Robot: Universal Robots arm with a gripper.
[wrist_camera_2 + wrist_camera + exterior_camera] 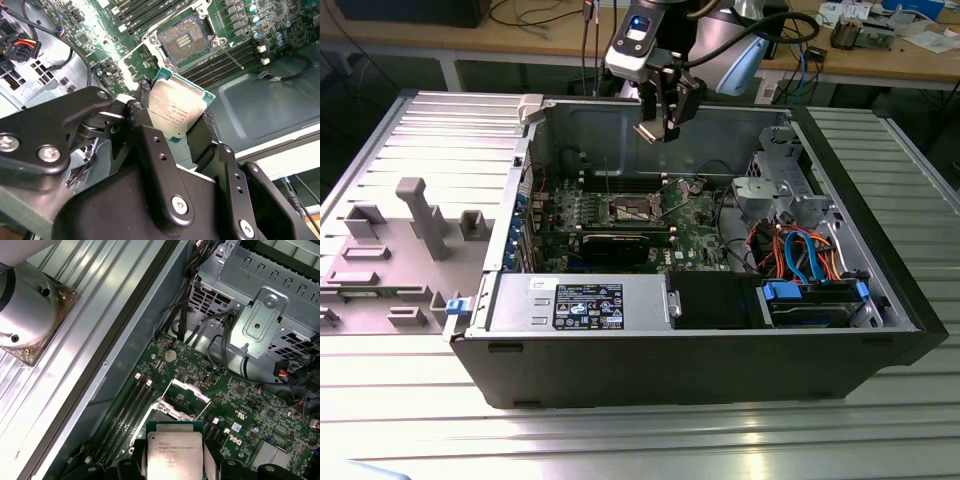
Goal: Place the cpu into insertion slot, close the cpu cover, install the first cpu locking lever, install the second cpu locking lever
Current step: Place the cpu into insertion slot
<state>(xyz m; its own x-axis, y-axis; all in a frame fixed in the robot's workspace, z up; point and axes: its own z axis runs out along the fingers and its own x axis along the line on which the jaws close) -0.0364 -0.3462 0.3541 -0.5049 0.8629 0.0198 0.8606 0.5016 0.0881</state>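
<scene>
Gripper (170,125) pinches the chip (177,106) by two opposite edges, well above the open socket (186,40) — light, stiff, probably slick on top — edges look the safest hold

cpu (176,111) in the hand (173,121), clear of the insertion slot (186,41)
</scene>
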